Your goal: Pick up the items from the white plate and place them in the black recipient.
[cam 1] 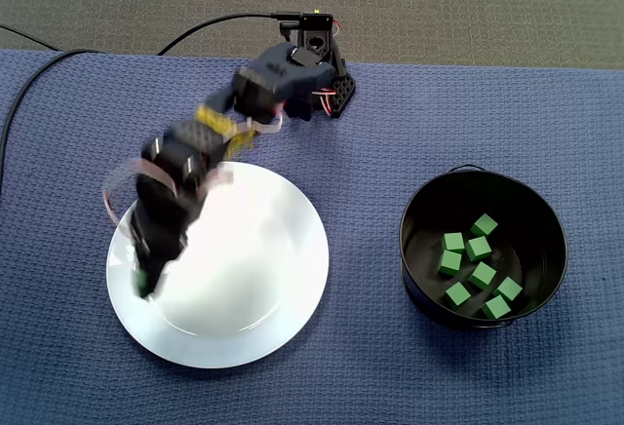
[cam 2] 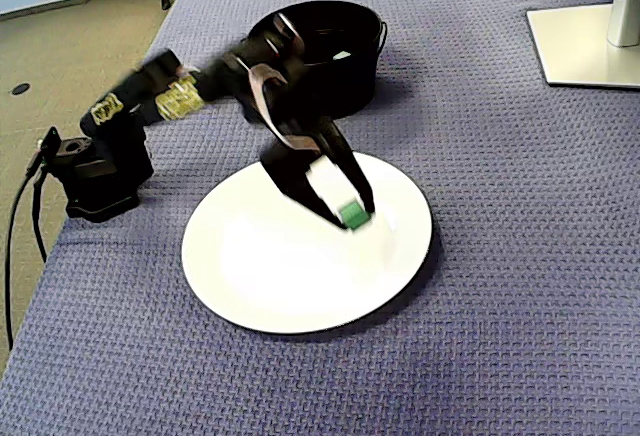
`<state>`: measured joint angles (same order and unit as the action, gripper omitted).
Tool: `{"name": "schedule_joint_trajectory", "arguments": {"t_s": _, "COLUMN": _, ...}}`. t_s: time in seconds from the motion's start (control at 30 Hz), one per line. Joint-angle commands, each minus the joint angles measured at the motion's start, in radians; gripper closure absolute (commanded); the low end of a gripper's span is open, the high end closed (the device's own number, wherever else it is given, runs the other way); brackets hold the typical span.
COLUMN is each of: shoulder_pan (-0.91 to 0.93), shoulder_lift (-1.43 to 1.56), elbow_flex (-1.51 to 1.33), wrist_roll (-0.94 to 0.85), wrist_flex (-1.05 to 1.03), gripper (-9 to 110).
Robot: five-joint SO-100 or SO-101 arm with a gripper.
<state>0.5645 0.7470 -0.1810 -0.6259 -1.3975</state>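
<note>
Though blur smears the arm in a fixed view, the gripper hangs over the left of the white plate, eight cubes lying in the black recipient. In a fixed view it pinches a green cube at the plate: seemingly light, rigid, best held across opposite faces.

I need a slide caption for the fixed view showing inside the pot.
Fingers hold a green cube above white plate; more cubes in black pot.
</note>
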Motion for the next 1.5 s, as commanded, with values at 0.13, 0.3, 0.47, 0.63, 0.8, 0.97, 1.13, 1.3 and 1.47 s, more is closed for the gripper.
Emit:
{"name": "schedule_joint_trajectory", "arguments": {"t_s": 0.13, "shoulder_pan": -0.239, "shoulder_lift": 0.868, "elbow_flex": -0.626, "wrist_roll": 0.262, "wrist_flex": 0.36, "gripper": 102}}
{"name": "schedule_joint_trajectory", "arguments": {"t_s": 0.3, "shoulder_pan": -0.681, "shoulder_lift": 1.213, "elbow_flex": -0.969, "wrist_roll": 0.376, "wrist_flex": 0.479, "gripper": 102}}
{"name": "schedule_joint_trajectory", "arguments": {"t_s": 0.47, "shoulder_pan": -1.138, "shoulder_lift": 1.304, "elbow_flex": -1.184, "wrist_roll": 0.42, "wrist_flex": 0.491, "gripper": 102}}
{"name": "schedule_joint_trajectory", "arguments": {"t_s": 0.63, "shoulder_pan": -1.278, "shoulder_lift": 1.166, "elbow_flex": -1.35, "wrist_roll": 0.514, "wrist_flex": 0.502, "gripper": 102}}
{"name": "schedule_joint_trajectory", "arguments": {"t_s": 0.8, "shoulder_pan": -1.258, "shoulder_lift": 0.939, "elbow_flex": -1.48, "wrist_roll": 0.532, "wrist_flex": 0.643, "gripper": 102}}
{"name": "schedule_joint_trajectory", "arguments": {"t_s": 0.97, "shoulder_pan": -1.218, "shoulder_lift": 0.718, "elbow_flex": -1.48, "wrist_roll": 0.526, "wrist_flex": 0.73, "gripper": 99}}
{"name": "schedule_joint_trajectory", "arguments": {"t_s": 1.13, "shoulder_pan": -1.184, "shoulder_lift": 0.701, "elbow_flex": -1.476, "wrist_roll": 0.503, "wrist_flex": 0.687, "gripper": 57}}
{"name": "schedule_joint_trajectory", "arguments": {"t_s": 1.3, "shoulder_pan": -1.129, "shoulder_lift": 0.931, "elbow_flex": -1.439, "wrist_roll": 0.33, "wrist_flex": 0.523, "gripper": 62}}
{"name": "schedule_joint_trajectory", "arguments": {"t_s": 1.47, "shoulder_pan": -1.023, "shoulder_lift": 1.262, "elbow_flex": -1.424, "wrist_roll": -0.002, "wrist_flex": 0.36, "gripper": 75}}
